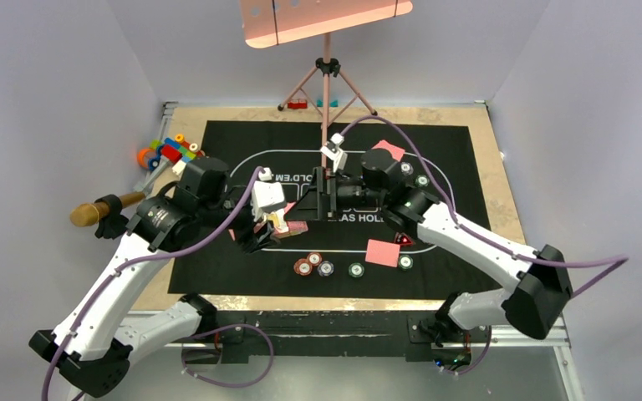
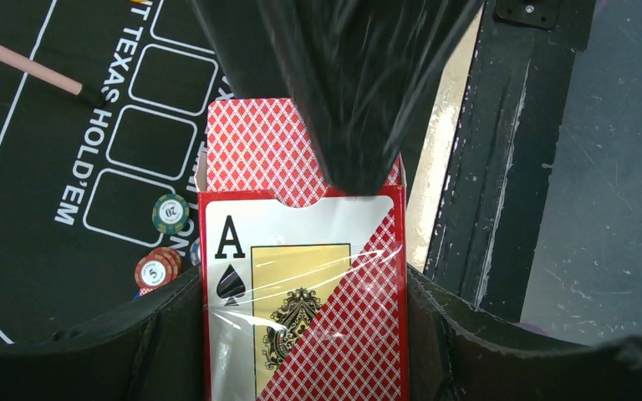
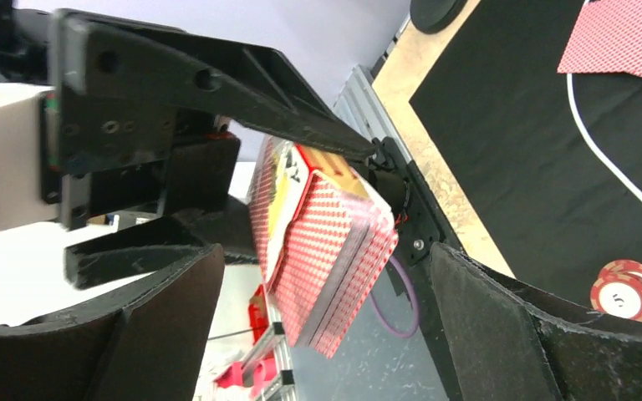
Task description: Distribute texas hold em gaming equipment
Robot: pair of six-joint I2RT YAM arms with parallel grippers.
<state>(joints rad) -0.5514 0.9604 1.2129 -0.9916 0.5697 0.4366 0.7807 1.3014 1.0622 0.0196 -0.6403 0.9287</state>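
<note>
Your left gripper (image 2: 301,355) clamps the card box (image 2: 301,276) at the centre of its wrist view; your right gripper (image 3: 326,322) stands wide around that box, not touching it.

We bring both arms together over the middle, one gripping, one spread.
Our left arm (image 1: 109,284) reaches in from the left with its elbow bent, and the left gripper (image 1: 261,234) is clamped on the card box (image 2: 301,276) from both sides. Our right arm (image 1: 476,242) stretches in from the right, and the right gripper (image 1: 328,199) faces the left one, fingers spread wide either side of the box without touching it.
</note>
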